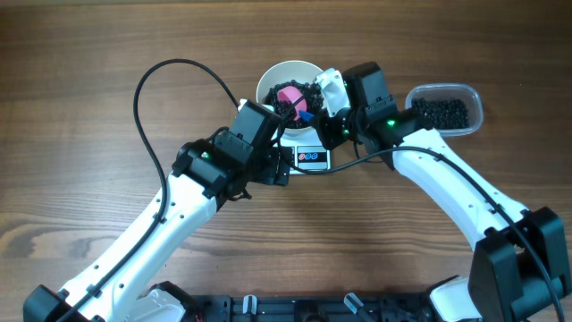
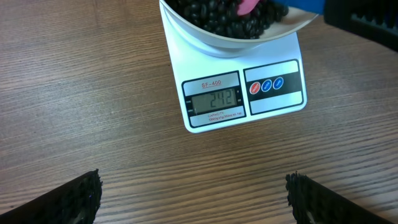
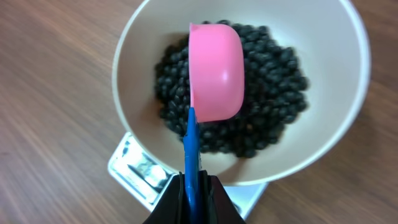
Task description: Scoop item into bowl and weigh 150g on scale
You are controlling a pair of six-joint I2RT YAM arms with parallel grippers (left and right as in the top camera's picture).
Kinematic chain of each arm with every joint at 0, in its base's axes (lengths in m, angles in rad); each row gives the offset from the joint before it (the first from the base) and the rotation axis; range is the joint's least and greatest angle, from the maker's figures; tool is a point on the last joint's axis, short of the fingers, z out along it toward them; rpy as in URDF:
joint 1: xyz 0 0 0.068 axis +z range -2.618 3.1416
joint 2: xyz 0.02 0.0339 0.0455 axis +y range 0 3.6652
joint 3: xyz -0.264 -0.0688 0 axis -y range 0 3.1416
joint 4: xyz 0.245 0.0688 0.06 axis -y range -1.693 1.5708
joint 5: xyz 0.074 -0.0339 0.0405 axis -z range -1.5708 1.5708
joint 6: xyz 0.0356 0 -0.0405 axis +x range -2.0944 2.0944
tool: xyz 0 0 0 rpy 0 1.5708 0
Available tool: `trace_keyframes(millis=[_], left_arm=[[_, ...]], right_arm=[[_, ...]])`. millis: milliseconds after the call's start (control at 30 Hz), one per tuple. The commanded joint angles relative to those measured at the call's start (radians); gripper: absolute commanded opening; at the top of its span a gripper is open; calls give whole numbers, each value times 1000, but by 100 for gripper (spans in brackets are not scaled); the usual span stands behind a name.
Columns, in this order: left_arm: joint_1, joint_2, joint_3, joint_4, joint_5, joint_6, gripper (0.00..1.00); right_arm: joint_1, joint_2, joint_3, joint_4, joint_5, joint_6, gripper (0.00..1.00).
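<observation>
While the right fingers (image 3: 219,202) clamp the blue handle of a pink scoop (image 3: 216,71) over the beans (image 3: 267,93) in the bowl (image 3: 336,74), which sits on the scale (image 2: 273,102), the left fingers (image 2: 78,196) stand wide apart and empty above the bench (image 2: 74,74) near the scale.

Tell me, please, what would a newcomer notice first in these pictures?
The bright pink scoop on its blue handle, pinched in the right gripper, stands out over the black beans heaped in the white bowl. The bowl sits on the white digital scale, whose display appears to read 242.
</observation>
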Motion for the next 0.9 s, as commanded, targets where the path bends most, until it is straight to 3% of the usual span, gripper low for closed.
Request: trace_keyframes(millis=[0,167,533,867], left_arm=[[8,6,-6,3,5,9,100],[8,6,-6,3,5,9,100],[8,6,-6,3,5,9,100],[8,6,-6,3,5,9,100]], right_arm=[[2,18,15,-3,-108,51,4],[0,17,15,17,-116,85,4],[-14,6,16,53,-134,409,4],[-59,-16,16,87,-161,463,4]])
